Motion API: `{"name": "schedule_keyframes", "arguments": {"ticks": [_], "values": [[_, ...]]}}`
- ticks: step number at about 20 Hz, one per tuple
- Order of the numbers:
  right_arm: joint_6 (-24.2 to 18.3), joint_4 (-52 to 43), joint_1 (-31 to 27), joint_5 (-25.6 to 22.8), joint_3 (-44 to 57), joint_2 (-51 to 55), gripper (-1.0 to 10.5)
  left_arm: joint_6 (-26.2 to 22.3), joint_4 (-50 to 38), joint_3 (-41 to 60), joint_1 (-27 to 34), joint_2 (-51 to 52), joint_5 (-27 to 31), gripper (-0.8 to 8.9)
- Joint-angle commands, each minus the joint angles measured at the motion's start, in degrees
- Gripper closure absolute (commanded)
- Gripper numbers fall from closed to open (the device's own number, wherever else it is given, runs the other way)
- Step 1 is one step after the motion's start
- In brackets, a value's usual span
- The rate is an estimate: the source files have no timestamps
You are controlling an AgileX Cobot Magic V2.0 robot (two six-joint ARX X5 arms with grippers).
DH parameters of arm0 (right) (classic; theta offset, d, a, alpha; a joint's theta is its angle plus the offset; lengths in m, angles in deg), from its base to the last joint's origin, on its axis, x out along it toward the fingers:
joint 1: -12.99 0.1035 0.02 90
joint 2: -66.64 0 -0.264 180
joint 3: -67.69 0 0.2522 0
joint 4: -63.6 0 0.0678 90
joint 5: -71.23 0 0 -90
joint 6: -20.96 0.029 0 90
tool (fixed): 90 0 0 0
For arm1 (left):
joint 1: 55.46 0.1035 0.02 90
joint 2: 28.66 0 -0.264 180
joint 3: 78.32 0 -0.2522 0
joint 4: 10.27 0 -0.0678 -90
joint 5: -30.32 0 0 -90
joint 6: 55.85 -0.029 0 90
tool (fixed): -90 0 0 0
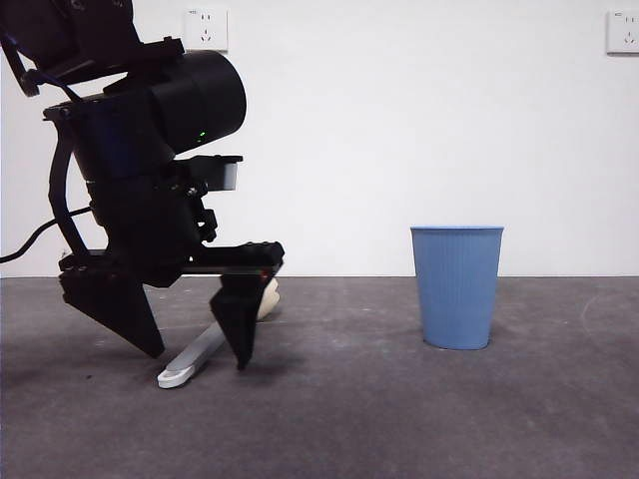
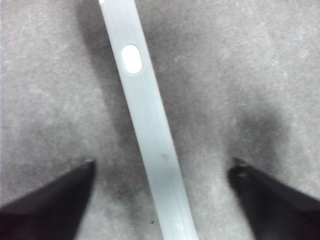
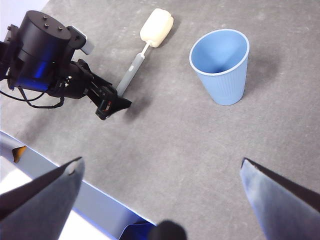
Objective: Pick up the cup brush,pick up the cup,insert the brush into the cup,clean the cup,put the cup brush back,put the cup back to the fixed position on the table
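The left claw [image 1: 200, 354] stands released, low over the counter [image 1: 399, 419], jaws on either side of the cup brush [image 1: 190, 361] handle. It should descend a little and clench squarely on the handle. The cup [image 1: 457, 286] stands upright, well apart. The right claw [image 3: 165, 175] waits high, released. Only its view shows the sponge head clearly; the front view probably hides most of it.

Matte black robot arm with a drum-shaped wrist housing

Its black two-jawed end effector [image 1: 200, 351] has wedge-shaped pointed jaws; a tiny green light, grey block and thin black cable show.
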Motion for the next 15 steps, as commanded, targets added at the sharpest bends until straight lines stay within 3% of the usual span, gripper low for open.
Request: {"name": "schedule_keyframes", "arguments": {"ticks": [1, 2, 10, 15], "values": [[0.4, -0.3, 0.2, 0.0, -0.2, 0.0, 3.8, 0.8, 0.2, 0.1, -0.4, -0.4, -1.6, 7.90], [0.4, -0.3, 0.2, -0.1, -0.2, 0.0, 3.8, 0.8, 0.2, 0.1, -0.4, -0.4, -2.7, 8.24], [1.8, -0.3, 0.2, 0.0, -0.2, -0.5, 3.8, 0.4, 3.3, -1.1, -0.4, 1.9, -2.6, 8.22], [2.3, -0.8, 1.2, 0.3, -0.1, -2.1, 3.8, -2.6, 7.7, -3.0, -0.4, 7.8, -2.7, 8.22]]}}
